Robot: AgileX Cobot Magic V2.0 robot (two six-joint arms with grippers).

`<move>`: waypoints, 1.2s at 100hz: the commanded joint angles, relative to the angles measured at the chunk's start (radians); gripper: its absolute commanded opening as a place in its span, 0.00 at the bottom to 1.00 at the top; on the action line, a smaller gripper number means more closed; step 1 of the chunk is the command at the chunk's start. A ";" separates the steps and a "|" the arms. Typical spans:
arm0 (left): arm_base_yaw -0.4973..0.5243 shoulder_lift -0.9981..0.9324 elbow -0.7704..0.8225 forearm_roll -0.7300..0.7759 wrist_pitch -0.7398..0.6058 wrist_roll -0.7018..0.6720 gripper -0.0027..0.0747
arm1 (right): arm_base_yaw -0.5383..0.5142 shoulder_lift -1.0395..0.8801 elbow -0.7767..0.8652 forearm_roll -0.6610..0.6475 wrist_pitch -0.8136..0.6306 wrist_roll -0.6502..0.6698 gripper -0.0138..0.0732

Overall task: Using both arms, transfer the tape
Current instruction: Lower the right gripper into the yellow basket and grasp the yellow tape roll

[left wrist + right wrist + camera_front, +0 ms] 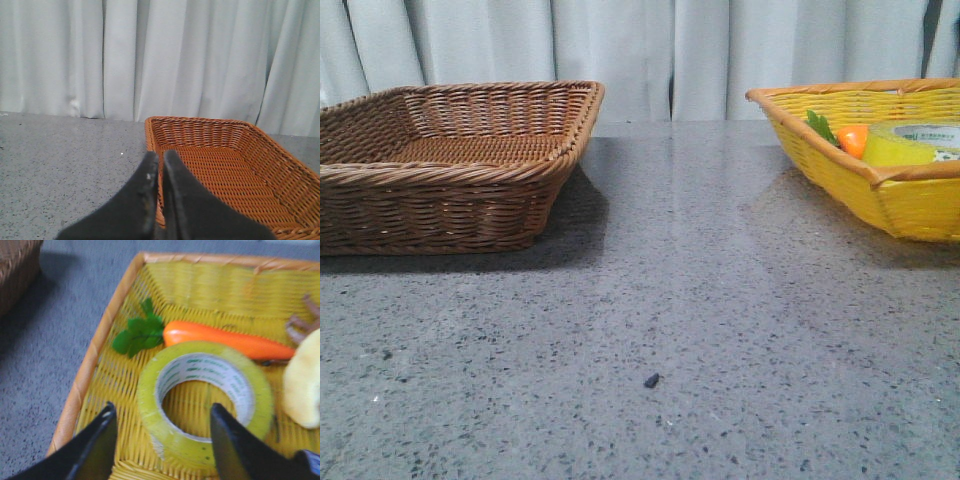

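Yellow, translucent tape (205, 402) lies flat in the yellow basket (95, 352), its white core's hole facing up, beside the carrot (227, 340). It sits just ahead of the right gripper (162, 440), whose spread fingers look set to straddle its near rim. Well apart, the left gripper (160, 165) is clenched empty at the brown basket (220, 160).

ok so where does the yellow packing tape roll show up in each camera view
Front view: the wide roll of translucent yellow packing tape lies in the yellow woven basket at far right, beside the orange carrot.
Left wrist view: not in it.
Right wrist view: the roll lies flat in the middle, beyond the open right gripper.
Shared landmark: the carrot, next to the roll in both views.
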 commanded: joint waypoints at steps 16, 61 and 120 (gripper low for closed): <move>0.002 0.022 -0.034 -0.002 -0.072 -0.010 0.01 | 0.019 0.222 -0.194 -0.011 0.094 -0.013 0.62; 0.002 0.022 -0.034 -0.008 -0.072 -0.010 0.01 | 0.019 0.404 -0.291 -0.051 0.172 -0.013 0.62; 0.002 0.022 -0.034 -0.025 -0.072 -0.010 0.01 | 0.019 0.404 -0.291 -0.054 0.180 -0.013 0.14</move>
